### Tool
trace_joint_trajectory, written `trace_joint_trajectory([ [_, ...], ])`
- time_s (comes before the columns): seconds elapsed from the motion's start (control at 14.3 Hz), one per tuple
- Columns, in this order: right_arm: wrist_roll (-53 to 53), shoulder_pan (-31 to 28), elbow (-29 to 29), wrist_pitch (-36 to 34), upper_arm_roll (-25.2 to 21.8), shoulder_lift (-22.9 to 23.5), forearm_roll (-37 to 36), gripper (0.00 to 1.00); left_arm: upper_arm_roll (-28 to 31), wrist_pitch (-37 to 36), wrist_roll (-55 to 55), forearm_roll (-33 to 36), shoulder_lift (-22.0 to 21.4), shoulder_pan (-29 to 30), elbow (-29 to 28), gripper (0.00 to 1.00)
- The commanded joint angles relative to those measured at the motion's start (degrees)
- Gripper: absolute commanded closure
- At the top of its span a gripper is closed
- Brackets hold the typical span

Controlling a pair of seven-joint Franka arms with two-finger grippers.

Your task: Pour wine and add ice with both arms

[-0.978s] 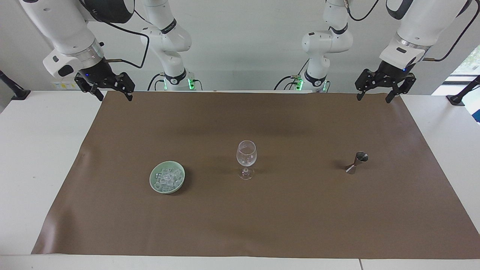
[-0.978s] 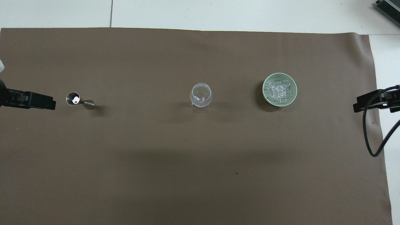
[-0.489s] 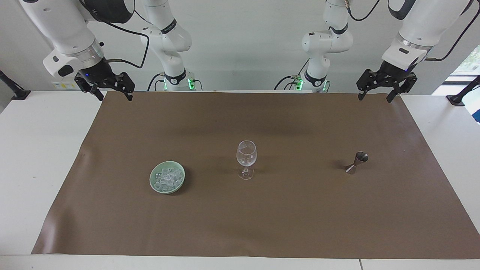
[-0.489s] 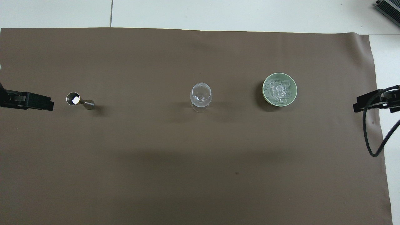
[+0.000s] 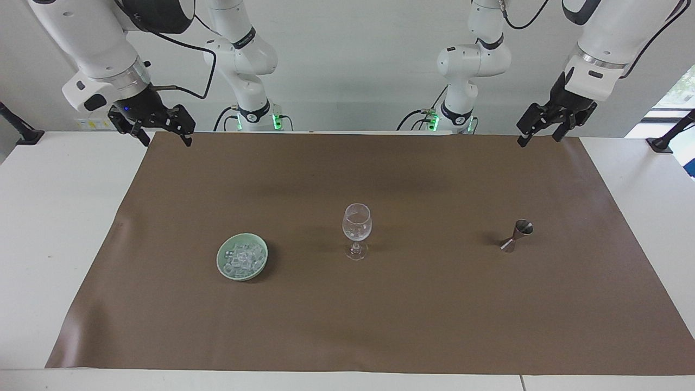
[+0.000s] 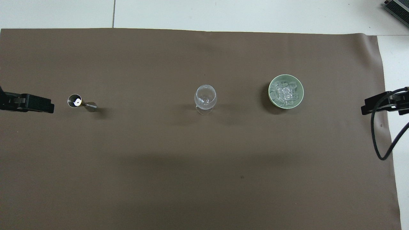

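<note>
- The left gripper [image 5: 537,136] hangs in the air over the mat's left side, at the left arm's end; its fingers are spread wide with nothing between them.
- The right gripper [image 5: 165,136] hangs over the mat's right side at the right arm's end, fingers likewise spread and empty.
- Out from the left fingers, well apart from them, stands a metal jigger [image 5: 516,235]; toward the middle of the mat stands the wine glass [image 5: 357,231], upright and seemingly empty.
- Out from the right fingers, also well apart, the ice [image 5: 242,259] lies heaped in a green bowl [image 5: 223,268].
- Judged from this, nothing is poured or added yet; the step in hand looks like the first reach. The left fingers would do well to straddle the jigger's narrow waist, keeping it level until it is over the glass.
- The facing view shows both grippers whole and how high they hang.
- The overhead view shows only their dark tips at its edges, but looks down into the jigger's cup [image 6: 74,101], where a bright glint shows, and into the ice [image 6: 285,92].
</note>
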Motion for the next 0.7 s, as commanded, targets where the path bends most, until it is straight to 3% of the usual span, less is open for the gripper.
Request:
trace_joint_trajectory([
  [0.0,-1.2,-0.2,-0.6,0.2,-0.2,-0.7,1.4,0.0,0.0,-0.5,-5.1,-0.9,-0.9,-0.5,0.1,0.0],
  [0.35,-1.2,-0.2,-0.6,0.2,-0.2,-0.7,1.4,0.0,0.8,-2.7,-5.7,-2.3,-1.4,-0.1,-0.1,0.0],
  [0.63,-1.2,-0.2,-0.6,0.2,-0.2,-0.7,1.4,0.0,4.8,-3.3,-6.9,-5.0,-1.8,0.4,-1.4,0.0],
])
